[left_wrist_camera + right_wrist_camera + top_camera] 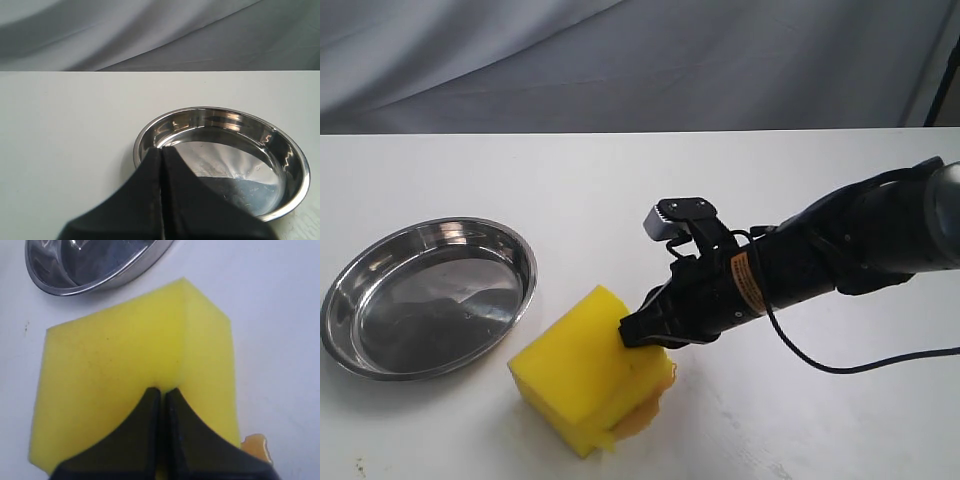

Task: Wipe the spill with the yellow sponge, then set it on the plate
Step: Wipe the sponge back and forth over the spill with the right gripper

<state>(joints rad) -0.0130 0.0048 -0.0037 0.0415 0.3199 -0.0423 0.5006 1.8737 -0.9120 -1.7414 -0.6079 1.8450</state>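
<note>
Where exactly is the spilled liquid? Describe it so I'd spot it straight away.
On the white table, beside the steel plate, sits a yellow sponge. The spill peeks out from under it: a glossy amber smear, darker than the sponge's bright yellow.

Lab setup, white table (470,170), grey drape backdrop (620,60)

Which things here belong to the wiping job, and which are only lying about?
Job: yellow sponge, amber spill at its edge, steel plate, right gripper pinching the sponge.
Not the job: grey backdrop cloth, black cable, shut left gripper.
</note>
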